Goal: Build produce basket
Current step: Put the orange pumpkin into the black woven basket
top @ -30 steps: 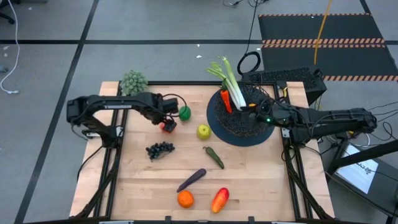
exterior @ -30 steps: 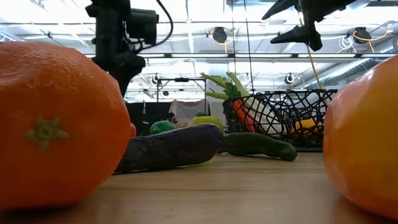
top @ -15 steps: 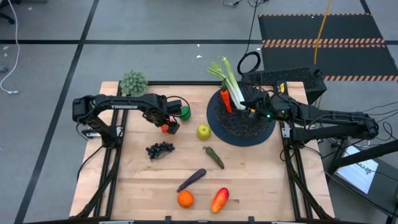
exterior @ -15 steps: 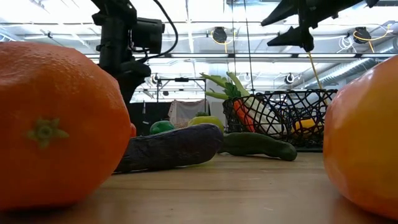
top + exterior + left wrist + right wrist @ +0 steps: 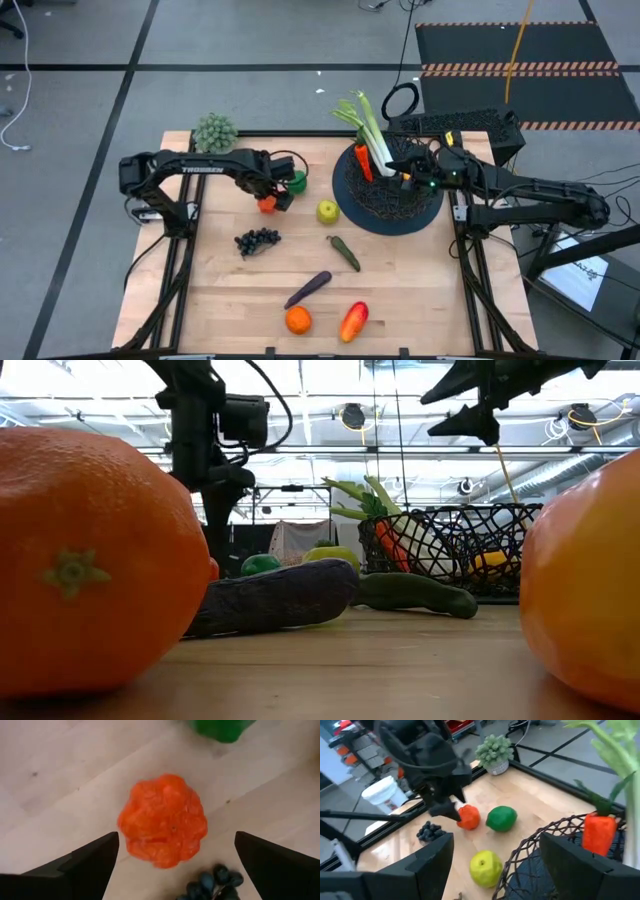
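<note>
The basket sits at the far right of the counter and so far holds the leek and the carrot, both standing against its far rim; a yellow piece, probably the lemon, shows through the mesh in the low view. I judge the task roughly one quarter complete. Outside the basket lie the tomato, lime, apple, grapes, pickle, eggplant, orange and pepper, all loose on the counter. My left end effector hangs directly over the tomato with its fingers spread wide, one on each side of the fruit and not touching it, so nothing is grasped yet. The lime lies just beyond the tomato and the grapes near it on the other side. My right end effector is above the basket, released and carrying nothing. The tomato appears to be the next item for transfer; seven more pieces follow it.
</note>
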`<act>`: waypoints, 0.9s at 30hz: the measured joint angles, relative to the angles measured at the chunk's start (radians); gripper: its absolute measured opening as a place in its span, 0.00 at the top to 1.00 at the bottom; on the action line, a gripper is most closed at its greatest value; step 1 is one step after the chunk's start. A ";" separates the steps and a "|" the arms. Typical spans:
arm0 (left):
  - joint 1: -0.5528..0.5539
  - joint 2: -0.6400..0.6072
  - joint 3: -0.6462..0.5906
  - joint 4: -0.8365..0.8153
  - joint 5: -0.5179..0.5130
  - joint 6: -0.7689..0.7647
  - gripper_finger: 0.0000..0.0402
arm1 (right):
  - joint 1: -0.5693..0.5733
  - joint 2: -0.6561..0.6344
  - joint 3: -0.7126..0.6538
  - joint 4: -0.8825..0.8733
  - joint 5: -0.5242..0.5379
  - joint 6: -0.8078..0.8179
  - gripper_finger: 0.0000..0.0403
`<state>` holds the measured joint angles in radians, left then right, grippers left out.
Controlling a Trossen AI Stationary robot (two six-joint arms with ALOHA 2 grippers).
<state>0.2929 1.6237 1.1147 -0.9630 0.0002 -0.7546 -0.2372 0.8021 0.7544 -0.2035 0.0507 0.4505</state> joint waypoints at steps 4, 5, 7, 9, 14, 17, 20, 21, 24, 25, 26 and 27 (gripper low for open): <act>0.008 0.053 -0.002 -0.015 0.001 0.023 0.02 | -0.018 0.000 0.000 0.001 -0.030 -0.002 0.29; 0.008 0.064 -0.001 -0.007 0.004 0.024 0.02 | -0.020 0.000 0.000 0.000 -0.032 -0.002 0.29; 0.008 0.094 -0.001 0.000 0.020 0.040 0.02 | -0.021 0.000 0.000 0.002 -0.032 -0.002 0.29; 0.007 0.113 0.000 0.000 0.026 0.040 0.02 | -0.022 0.000 0.000 0.003 -0.030 -0.002 0.29; 0.004 0.136 0.001 -0.003 0.026 0.054 0.02 | -0.022 0.000 0.000 0.005 -0.030 0.023 0.29; 0.004 0.132 0.000 -0.005 0.026 0.055 0.06 | -0.022 0.000 0.000 0.006 -0.029 0.047 0.29; 0.004 0.111 -0.001 -0.007 0.026 0.055 0.12 | -0.022 0.000 0.000 0.019 -0.029 0.074 0.29; 0.004 0.099 -0.001 -0.006 0.026 0.055 0.13 | -0.021 0.000 0.000 0.026 -0.029 0.085 0.29; 0.004 0.060 0.000 -0.007 0.026 0.063 0.15 | -0.021 0.000 0.000 0.061 -0.028 0.131 0.29; 0.004 0.043 0.000 -0.007 0.026 0.066 0.15 | -0.021 0.000 0.000 0.078 -0.028 0.149 0.29; 0.004 0.021 0.000 -0.006 0.027 0.068 0.15 | -0.021 0.000 0.000 0.098 -0.028 0.169 0.29; 0.004 0.000 0.000 -0.006 0.027 0.068 0.14 | -0.021 0.000 0.000 0.117 -0.027 0.188 0.29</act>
<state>0.2970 1.6235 1.1145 -0.9691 0.0272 -0.6868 -0.2581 0.8024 0.7544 -0.0864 0.0235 0.6387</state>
